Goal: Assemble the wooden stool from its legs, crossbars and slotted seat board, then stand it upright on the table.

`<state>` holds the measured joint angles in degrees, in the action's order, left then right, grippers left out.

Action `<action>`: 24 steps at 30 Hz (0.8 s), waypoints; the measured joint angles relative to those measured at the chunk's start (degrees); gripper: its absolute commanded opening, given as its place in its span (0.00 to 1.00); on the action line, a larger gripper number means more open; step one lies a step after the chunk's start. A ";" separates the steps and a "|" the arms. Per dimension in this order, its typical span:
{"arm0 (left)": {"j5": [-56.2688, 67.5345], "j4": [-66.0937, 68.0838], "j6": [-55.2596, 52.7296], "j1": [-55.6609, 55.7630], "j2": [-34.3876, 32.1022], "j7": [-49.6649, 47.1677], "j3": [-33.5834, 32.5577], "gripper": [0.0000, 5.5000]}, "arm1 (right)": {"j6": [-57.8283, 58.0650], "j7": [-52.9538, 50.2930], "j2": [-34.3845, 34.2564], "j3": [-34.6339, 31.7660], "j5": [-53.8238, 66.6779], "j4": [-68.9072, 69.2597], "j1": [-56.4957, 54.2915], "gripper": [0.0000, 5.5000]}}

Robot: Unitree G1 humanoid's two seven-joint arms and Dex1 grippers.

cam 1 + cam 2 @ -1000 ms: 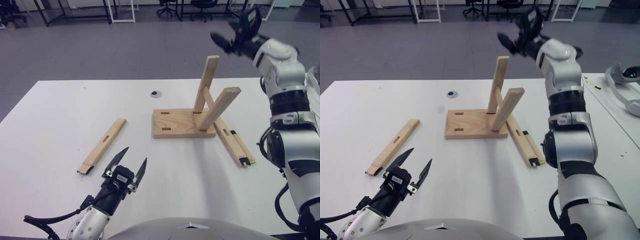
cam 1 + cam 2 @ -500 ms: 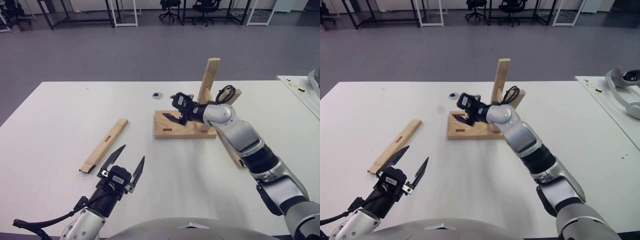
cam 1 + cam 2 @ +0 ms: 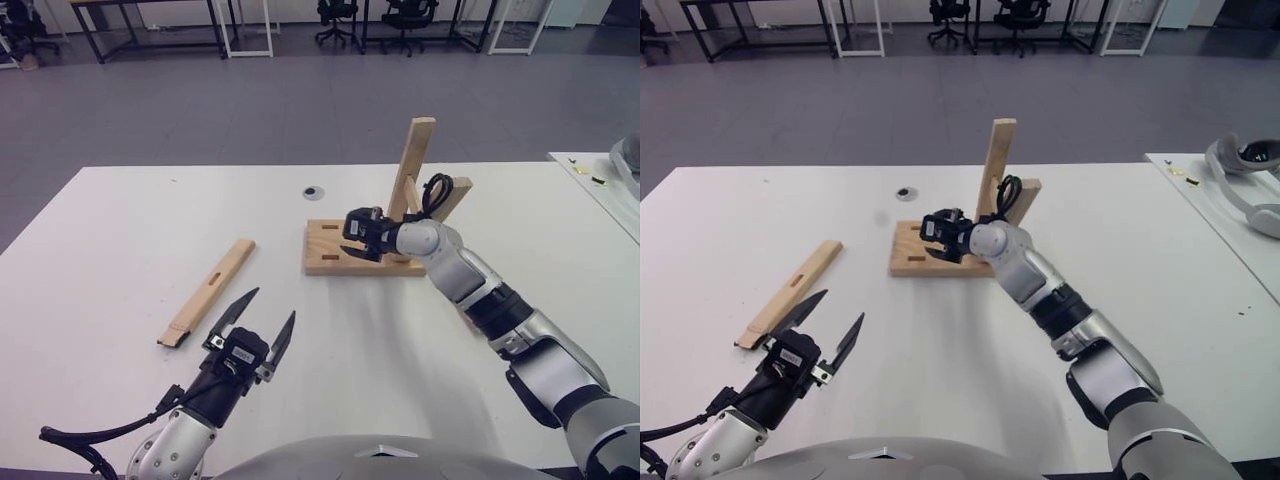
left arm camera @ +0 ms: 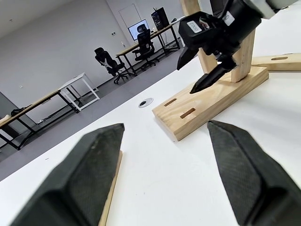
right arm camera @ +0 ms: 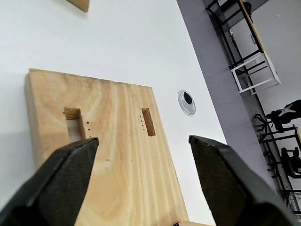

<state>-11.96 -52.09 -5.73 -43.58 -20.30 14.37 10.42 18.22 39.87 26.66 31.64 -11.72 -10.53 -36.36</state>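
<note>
The slotted seat board lies flat at the table's middle, two empty slots showing at its left end. Two legs stand in its right end: one upright, one leaning right. My right gripper hovers open just over the board's middle, fingertips pointing left and slightly down, close to the slots. A loose slotted leg lies on the table's left side. My left gripper stands open near the front edge, right of that leg's near end, with nothing in it.
A round cable hole sits in the table behind the board. A white headset lies on the neighbouring table at the far right. Bare white tabletop spreads to the left and in front of the board.
My right arm has swung down from high above the legs to the seat board. The left gripper has stayed where it was, open.
</note>
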 measured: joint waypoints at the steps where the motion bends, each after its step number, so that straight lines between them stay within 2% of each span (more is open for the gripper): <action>1: 0.00 0.01 -0.02 -0.13 0.16 -0.05 0.03 0.59 | -1.13 0.87 3.11 -1.20 -0.79 -1.64 0.06 0.66; 6: 0.01 0.04 -0.02 -0.39 0.46 0.00 -0.11 0.59 | -5.62 7.14 18.53 -7.05 -4.04 -6.60 -0.40 0.66; 7: 0.02 0.04 -0.02 -0.55 0.47 0.00 -0.21 0.59 | -6.58 7.88 19.53 -7.61 -4.08 -6.74 -0.85 0.66; 9: 0.07 0.04 0.02 -0.63 0.49 0.00 -0.53 0.59 | -7.69 9.21 19.24 -11.33 -1.45 -6.41 -3.07 0.66; 12: 0.12 0.04 0.16 -0.54 0.56 0.01 -0.63 0.59 | -4.57 11.47 13.65 -14.75 5.73 -0.93 -3.72 0.66; 15: 0.12 -0.04 0.15 -0.77 0.76 0.06 -0.62 0.59 | -3.91 14.99 14.00 -12.59 4.75 2.94 -0.46 0.66; 19: 0.11 -0.36 0.14 -1.01 0.84 0.18 -0.56 0.59 | -7.27 17.34 19.34 -6.84 -3.43 2.43 6.11 0.66; 24: 0.51 -1.11 0.11 -1.13 0.66 0.71 -1.36 0.59 | -8.82 17.26 19.99 -5.68 -8.32 1.85 6.87 0.66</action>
<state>-11.44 -53.20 -5.61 -44.71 -19.65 15.07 9.06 9.40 57.12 46.65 25.96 -20.04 -8.68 -29.49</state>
